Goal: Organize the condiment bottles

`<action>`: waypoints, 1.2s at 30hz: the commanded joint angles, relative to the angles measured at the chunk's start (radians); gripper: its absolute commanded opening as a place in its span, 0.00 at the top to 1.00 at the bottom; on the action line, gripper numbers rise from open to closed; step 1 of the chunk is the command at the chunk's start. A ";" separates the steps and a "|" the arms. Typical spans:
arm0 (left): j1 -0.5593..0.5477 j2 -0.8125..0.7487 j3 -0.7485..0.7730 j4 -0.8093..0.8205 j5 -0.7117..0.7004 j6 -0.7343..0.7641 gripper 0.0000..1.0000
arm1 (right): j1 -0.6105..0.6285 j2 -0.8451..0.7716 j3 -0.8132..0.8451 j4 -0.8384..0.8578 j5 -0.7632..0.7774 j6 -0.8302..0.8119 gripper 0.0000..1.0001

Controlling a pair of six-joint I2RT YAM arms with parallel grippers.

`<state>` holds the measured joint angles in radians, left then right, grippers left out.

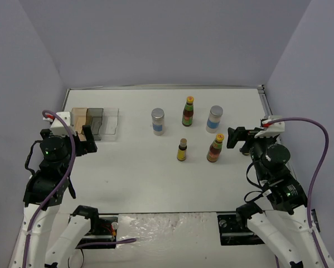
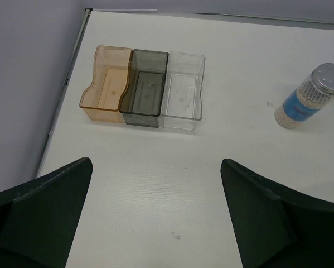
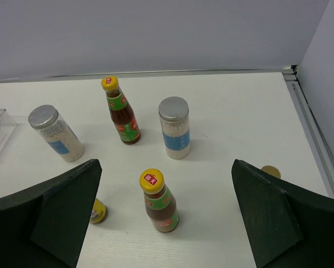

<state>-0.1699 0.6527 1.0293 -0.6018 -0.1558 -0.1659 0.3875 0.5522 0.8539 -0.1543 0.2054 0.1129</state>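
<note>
Six condiment bottles stand upright on the white table, right of centre. One blue-banded jar point(image 1: 158, 121) is at the left, also in the left wrist view point(image 2: 309, 96) and the right wrist view point(image 3: 55, 133). The second jar point(image 1: 214, 119) point(image 3: 174, 128) is further right. One dark yellow-capped bottle point(image 1: 188, 111) point(image 3: 122, 111) is at the back, the other point(image 1: 215, 148) point(image 3: 160, 201) nearer. The tiny yellow-labelled bottle point(image 1: 182, 149) point(image 3: 98, 211) is partly hidden behind my right finger. My right gripper point(image 1: 236, 137) point(image 3: 165, 164) is open, the near dark bottle standing ahead between its fingers. My left gripper point(image 1: 87, 142) point(image 2: 155, 164) is open and empty.
A three-compartment rack point(image 1: 95, 123) point(image 2: 144, 89) with amber, smoky and clear bins stands empty at the far left, just ahead of my left gripper. A small brown bottle cap shows near the table's right edge. Grey walls close in the table.
</note>
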 commanded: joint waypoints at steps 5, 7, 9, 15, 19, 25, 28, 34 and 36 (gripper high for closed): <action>-0.003 0.057 0.028 0.037 0.035 -0.014 0.03 | 0.008 0.074 0.015 0.053 -0.052 0.027 0.00; -0.003 0.077 0.034 0.045 0.051 -0.013 0.03 | 0.007 0.097 0.021 0.052 -0.090 0.027 0.00; -0.003 0.101 0.038 0.052 0.076 -0.012 0.03 | 0.007 0.123 0.029 0.053 -0.123 0.028 0.00; -0.017 0.197 0.071 0.113 0.149 -0.033 0.03 | 0.007 0.223 0.064 0.031 -0.118 0.033 0.00; -0.110 0.293 0.127 0.191 0.128 -0.037 0.03 | 0.006 0.256 0.093 0.027 -0.106 0.054 0.00; -0.306 0.545 0.258 0.344 0.088 0.004 0.03 | 0.005 0.311 0.130 0.028 -0.115 0.039 0.00; -0.375 0.683 0.334 0.449 0.103 0.019 0.03 | 0.006 0.324 0.144 0.032 -0.120 0.036 0.00; -0.451 0.922 0.449 0.673 0.168 0.036 0.03 | 0.007 0.331 0.164 0.035 -0.149 0.017 0.00; -0.469 0.988 0.487 0.734 0.195 0.038 0.03 | 0.007 0.327 0.170 0.035 -0.156 0.008 0.00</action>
<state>-0.6036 1.5415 1.3959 -0.1302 -0.0219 -0.1502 0.3878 0.8751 0.9608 -0.1845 0.0781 0.1479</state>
